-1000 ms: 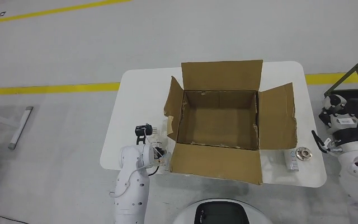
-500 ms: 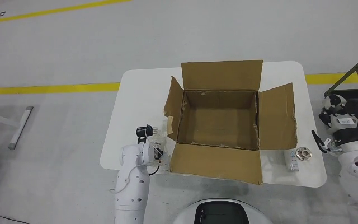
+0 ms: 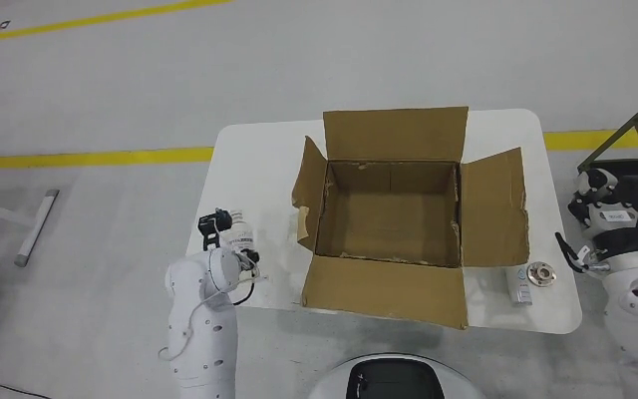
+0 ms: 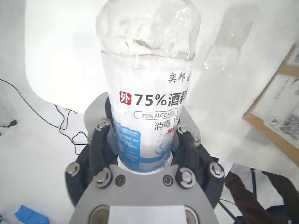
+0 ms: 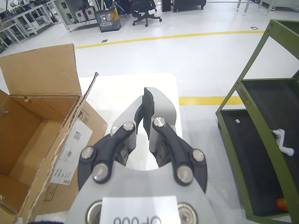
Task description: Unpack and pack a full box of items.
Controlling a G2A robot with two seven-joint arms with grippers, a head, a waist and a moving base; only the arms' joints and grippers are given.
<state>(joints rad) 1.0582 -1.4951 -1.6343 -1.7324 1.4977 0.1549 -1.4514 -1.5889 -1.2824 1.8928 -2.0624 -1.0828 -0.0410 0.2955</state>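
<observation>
L gripper (image 4: pixel 142 127) is clamped on a clear plastic bottle (image 4: pixel 149 71). Its black rubbery fingers (image 4: pixel 101 138) press both sides of the bottle's lower body, w/ bare metal plates behind them. The bottle is round w/ a sloped shoulder and a glossy wall, and has clear liquid inside. A smooth white wrap label w/ a blue panel covers the gripped part. The bottle juts straight out ahead of the gripper over the white table (image 3: pixel 249 160), which is matte w/ rounded corners. Can't tell if the bottle touches the tabletop.

To the inner side of the L gripper and close by is the cardboard box (image 3: pixel 394 135). It is brown and corrugated, w/ four flaps folded outward, ragged torn edges and a bare floor inside. A white paper sticker is on an outer wall.

R gripper (image 5: pixel 144 115) is pinched closed on nothing, its ribbed black pads meeting at the tips. It sits past the box's far side, beyond the side flap. Between it and that flap lie a small flat white rectangular item (image 3: pixel 517 285) and a round metal disc (image 3: pixel 541 272), just beside each other on the table. On the R gripper's outer side stands an olive-green metal cart (image 5: pixel 257 141) w/ dark trays.
</observation>
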